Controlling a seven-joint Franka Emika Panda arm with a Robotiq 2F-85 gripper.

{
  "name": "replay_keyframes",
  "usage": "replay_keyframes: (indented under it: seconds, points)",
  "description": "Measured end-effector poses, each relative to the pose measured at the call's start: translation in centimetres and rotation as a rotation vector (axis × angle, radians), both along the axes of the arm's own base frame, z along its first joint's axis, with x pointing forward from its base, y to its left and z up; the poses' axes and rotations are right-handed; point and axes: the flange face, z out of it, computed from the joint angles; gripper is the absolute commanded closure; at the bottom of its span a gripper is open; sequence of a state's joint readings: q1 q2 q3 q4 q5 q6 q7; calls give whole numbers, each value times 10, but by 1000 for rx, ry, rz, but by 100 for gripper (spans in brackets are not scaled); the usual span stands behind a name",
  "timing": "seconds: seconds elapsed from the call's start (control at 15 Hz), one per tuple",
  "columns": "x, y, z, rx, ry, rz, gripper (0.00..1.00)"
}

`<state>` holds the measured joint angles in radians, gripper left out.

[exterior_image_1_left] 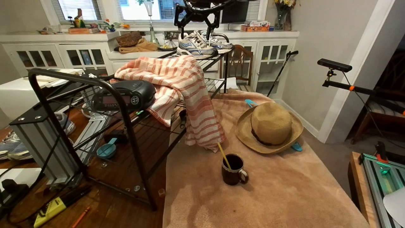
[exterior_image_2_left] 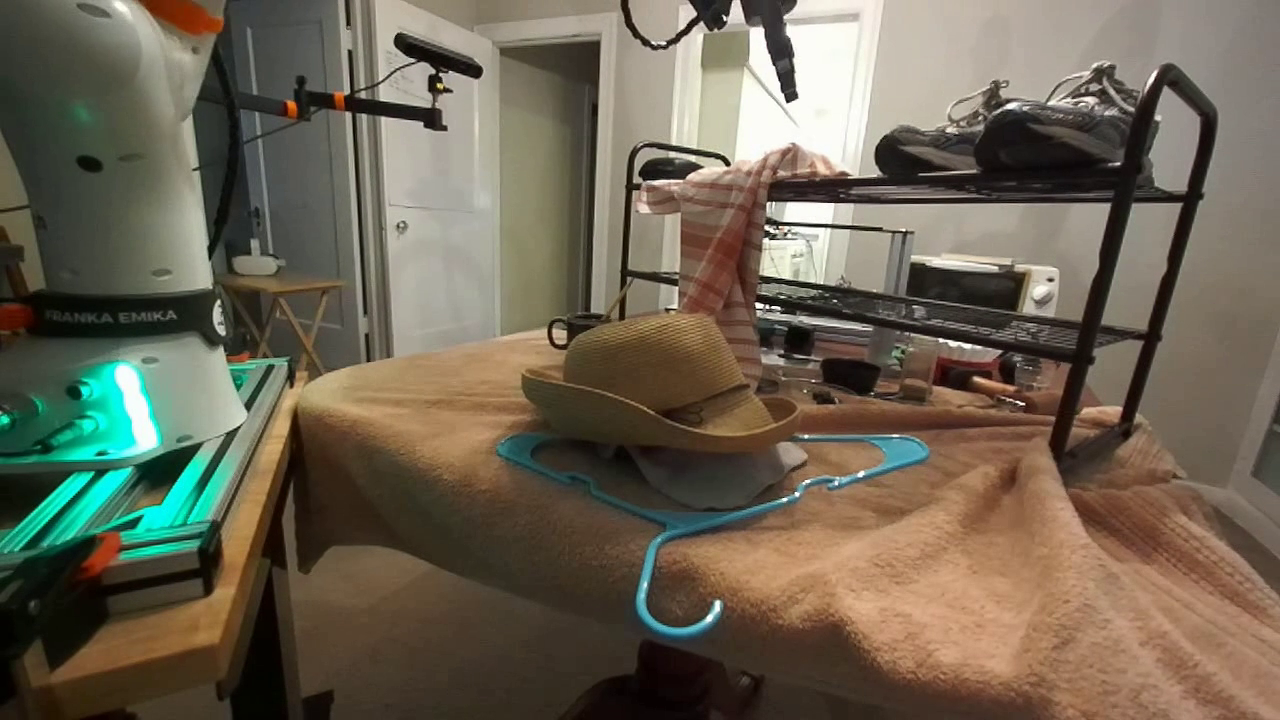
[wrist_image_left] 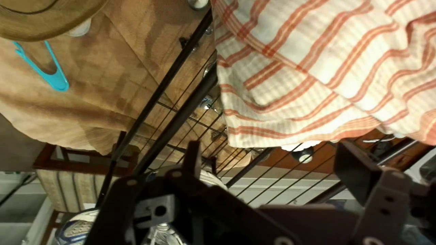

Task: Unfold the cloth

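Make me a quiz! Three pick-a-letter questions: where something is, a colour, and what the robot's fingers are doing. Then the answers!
1. Where is the cloth?
A) in the mug
B) over the rack
C) on the floor

2. What colour is the hanger?
A) blue
B) red
C) black

3. How are the fingers?
A) shut on the cloth
B) shut on a shoe
C) open

1: B, both exterior views show it draped there.
2: A, its blue hook shows in an exterior view.
3: C, they stand apart in the wrist view.
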<state>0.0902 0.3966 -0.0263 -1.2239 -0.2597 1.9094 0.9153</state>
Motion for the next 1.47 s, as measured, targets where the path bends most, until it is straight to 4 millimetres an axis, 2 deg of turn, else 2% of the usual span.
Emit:
replay_keyframes:
  seconds: [0.2, 0.6, 1.0, 1.27, 1.33, 1.4, 1.47]
  points:
    - [16, -8, -14, 12, 17, -121, 0]
    - [44, -12, -41, 55, -4, -215, 0]
    - [59, -25, -61, 77, -16, -301, 0]
    - [61, -35, -75, 72, 25, -347, 0]
    - [61, -36, -79, 69, 41, -354, 8]
    - [60, -37, -81, 67, 53, -359, 26]
    - [61, -37, -83, 65, 61, -362, 34]
